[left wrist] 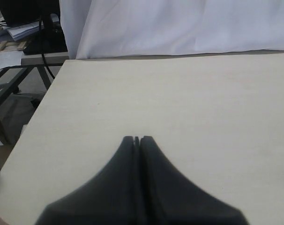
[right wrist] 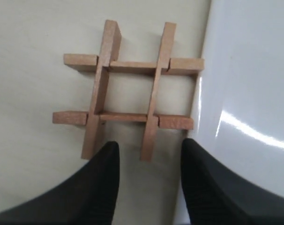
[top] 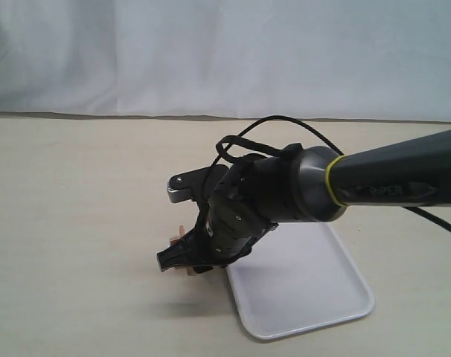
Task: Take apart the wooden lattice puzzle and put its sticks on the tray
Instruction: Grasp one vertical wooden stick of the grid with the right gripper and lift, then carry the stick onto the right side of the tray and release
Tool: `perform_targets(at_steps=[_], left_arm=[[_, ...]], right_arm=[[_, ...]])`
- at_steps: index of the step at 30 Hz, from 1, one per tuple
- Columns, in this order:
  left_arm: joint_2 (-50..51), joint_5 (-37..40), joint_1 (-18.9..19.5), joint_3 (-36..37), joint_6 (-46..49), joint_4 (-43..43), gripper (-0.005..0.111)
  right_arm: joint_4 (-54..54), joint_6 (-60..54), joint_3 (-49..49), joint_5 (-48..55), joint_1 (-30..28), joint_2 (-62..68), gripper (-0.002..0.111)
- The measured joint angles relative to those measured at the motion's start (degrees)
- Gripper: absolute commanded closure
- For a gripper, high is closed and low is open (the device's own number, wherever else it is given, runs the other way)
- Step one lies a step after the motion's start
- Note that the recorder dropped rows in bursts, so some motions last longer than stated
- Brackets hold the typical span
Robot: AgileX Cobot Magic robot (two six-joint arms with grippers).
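The wooden lattice puzzle (right wrist: 129,89) lies flat on the table, its four reddish-brown sticks still interlocked in a hash shape, right beside the rim of the white tray (right wrist: 254,93). My right gripper (right wrist: 149,147) hovers open just short of the puzzle, one stick's end pointing into the gap between its fingers. In the exterior view the right gripper (top: 182,260) hides most of the puzzle (top: 179,235), left of the tray (top: 307,290). My left gripper (left wrist: 137,138) is shut on nothing above bare table.
A white cloth backdrop (top: 225,52) hangs behind the table. The table's left edge (left wrist: 39,117) shows in the left wrist view, with clutter and cables beyond it. The right arm (top: 389,182) reaches in from the right, above the tray.
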Motion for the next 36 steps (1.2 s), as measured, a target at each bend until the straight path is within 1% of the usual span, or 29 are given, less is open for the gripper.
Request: perform_targets(at_steps=[6, 8, 11, 13, 27, 34, 36], left_arm=[[0.0, 0.0, 0.0, 0.0, 0.0, 0.0, 0.107], [0.0, 0.0, 0.0, 0.0, 0.0, 0.0, 0.107], [0.0, 0.0, 0.0, 0.0, 0.0, 0.0, 0.107], [0.0, 0.0, 0.0, 0.0, 0.0, 0.0, 0.107], [0.0, 0.0, 0.0, 0.0, 0.0, 0.0, 0.107], [0.0, 0.0, 0.0, 0.0, 0.0, 0.0, 0.107], [0.0, 0.0, 0.0, 0.0, 0.0, 0.0, 0.107]], right_arm=[[0.0, 2.0, -0.1, -1.7, 0.0, 1.9, 0.068], [0.0, 2.2, -0.1, -2.0, 0.0, 2.2, 0.079], [0.0, 2.4, -0.1, -2.0, 0.0, 2.2, 0.091], [0.0, 2.4, -0.1, -2.0, 0.0, 2.2, 0.103], [0.0, 2.8, -0.1, -1.4, 0.0, 1.9, 0.104], [0.0, 2.8, -0.1, 1.1, 0.0, -3.2, 0.104], [0.0, 1.3, -0.1, 1.6, 0.0, -5.6, 0.104]])
